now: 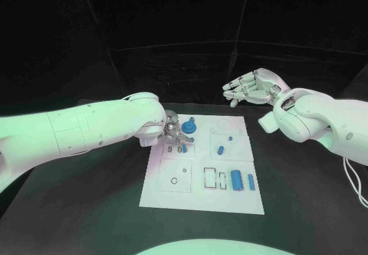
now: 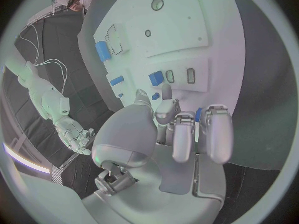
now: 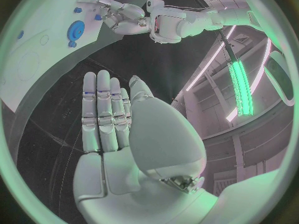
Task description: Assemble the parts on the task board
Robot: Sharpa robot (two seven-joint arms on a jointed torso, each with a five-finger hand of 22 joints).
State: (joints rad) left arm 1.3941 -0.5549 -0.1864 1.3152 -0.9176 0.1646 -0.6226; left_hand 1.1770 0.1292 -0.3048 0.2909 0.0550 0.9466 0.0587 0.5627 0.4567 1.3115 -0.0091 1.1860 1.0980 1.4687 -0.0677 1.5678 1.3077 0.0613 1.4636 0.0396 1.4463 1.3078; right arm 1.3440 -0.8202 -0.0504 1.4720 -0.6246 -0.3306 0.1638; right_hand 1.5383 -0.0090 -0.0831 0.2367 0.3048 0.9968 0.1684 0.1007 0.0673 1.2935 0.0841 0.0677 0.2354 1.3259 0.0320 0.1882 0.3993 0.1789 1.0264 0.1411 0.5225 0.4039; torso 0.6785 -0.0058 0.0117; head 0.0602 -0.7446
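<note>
Nearest me, the task board (image 1: 201,204); my left robot hand (image 1: 173,132) hovers over small blue parts (image 1: 185,149), its grasp unclear. They look light, rigid, slippery: pinch their sides. Right robot hand (image 1: 249,87) hangs released.

Both arms: smooth white rounded shells, bulbous joint housings, left arm (image 1: 84,130) and right arm (image 1: 322,119) alike. Left hand (image 2: 168,134) and right hand (image 3: 124,134) are mostly pale shells with silver metal joints: domed palm cover, segmented fingers with visible seams. Thin pale cables (image 1: 354,180) hang beside the right arm. Exposed metal linkage below each palm.
</note>
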